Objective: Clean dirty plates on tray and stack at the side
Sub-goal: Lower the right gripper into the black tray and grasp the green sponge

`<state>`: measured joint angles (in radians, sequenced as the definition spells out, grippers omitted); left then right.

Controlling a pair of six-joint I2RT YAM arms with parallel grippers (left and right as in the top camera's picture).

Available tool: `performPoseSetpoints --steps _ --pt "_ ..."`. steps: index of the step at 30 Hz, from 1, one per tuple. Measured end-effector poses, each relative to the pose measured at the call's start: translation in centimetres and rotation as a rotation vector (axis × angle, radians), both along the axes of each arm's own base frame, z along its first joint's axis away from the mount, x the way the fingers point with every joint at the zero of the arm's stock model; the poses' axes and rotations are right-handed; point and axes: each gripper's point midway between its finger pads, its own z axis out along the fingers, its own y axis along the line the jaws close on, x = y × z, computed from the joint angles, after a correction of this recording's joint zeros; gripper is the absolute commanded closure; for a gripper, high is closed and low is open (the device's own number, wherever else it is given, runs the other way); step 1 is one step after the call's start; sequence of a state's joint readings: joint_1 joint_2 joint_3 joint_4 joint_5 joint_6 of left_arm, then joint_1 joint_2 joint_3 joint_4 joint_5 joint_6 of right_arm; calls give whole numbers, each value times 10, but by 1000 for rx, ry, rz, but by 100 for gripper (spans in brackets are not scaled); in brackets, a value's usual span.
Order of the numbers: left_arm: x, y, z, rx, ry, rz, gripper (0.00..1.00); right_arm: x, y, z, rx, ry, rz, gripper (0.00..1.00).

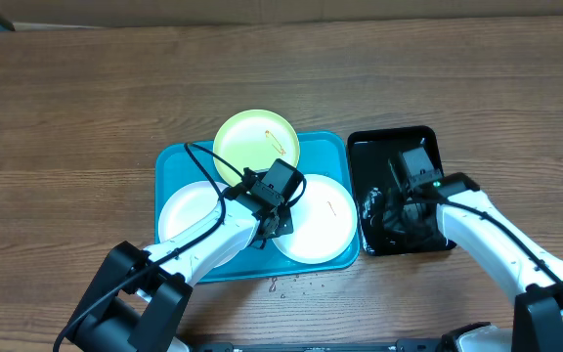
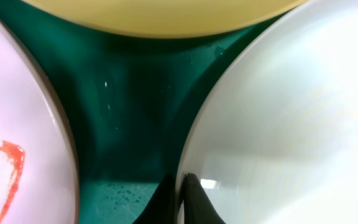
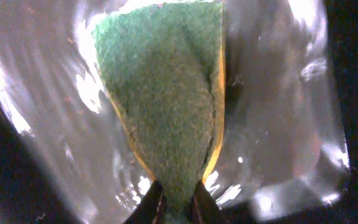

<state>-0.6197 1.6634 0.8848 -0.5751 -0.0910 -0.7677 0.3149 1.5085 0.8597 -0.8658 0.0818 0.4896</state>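
The turquoise tray (image 1: 326, 145) holds three plates: a yellow-green plate (image 1: 252, 137) at the back, a white plate (image 1: 184, 213) at the left and a white plate (image 1: 321, 227) at the right with a thin orange mark. My left gripper (image 1: 278, 217) is shut on the left rim of the right white plate (image 2: 291, 124), its fingers (image 2: 183, 200) pinching the edge. The left white plate (image 2: 11, 112) shows a red smear in the left wrist view. My right gripper (image 3: 174, 202) is shut on a green and yellow sponge (image 3: 166, 99) over the black tray (image 1: 391, 147).
The glossy black tray (image 3: 36, 74) looks wet and stands just right of the turquoise tray. Small droplets lie on the wooden table (image 1: 66, 117) in front of the turquoise tray. Tray floor (image 2: 129, 112) shows between the three plates.
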Motion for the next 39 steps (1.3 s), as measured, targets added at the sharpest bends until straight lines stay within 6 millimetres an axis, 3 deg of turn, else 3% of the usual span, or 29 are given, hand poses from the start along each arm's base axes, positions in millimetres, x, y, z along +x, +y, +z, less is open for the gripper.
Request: performPoseSetpoints --steps 1,4,5,9,17,21,31,36,37,39 --pt "0 0 0 0 0 0 96 1 0 4 -1 0 9 83" --pt "0 0 0 0 -1 0 92 7 0 9 -13 -15 26 31" --pt "0 0 0 0 -1 0 89 8 -1 10 -20 -20 27 20" --pt "-1 0 0 -1 5 -3 81 17 -1 11 -25 -58 38 10" --pt "-2 1 -1 2 8 -6 85 49 -2 18 -49 -203 24 12" --pt "-2 1 -1 2 8 -6 85 61 -3 14 -53 -272 18 28" --pt "-2 1 -1 2 8 -6 84 54 -7 -8 -55 -296 14 23" --pt "-2 1 -1 2 8 -6 85 62 -4 -10 -41 -343 9 75" --pt "-2 1 -1 2 8 -6 85 63 -4 -9 -40 -350 14 82" --pt "-2 1 -1 2 8 -6 85 63 -4 -9 -38 -351 11 82"
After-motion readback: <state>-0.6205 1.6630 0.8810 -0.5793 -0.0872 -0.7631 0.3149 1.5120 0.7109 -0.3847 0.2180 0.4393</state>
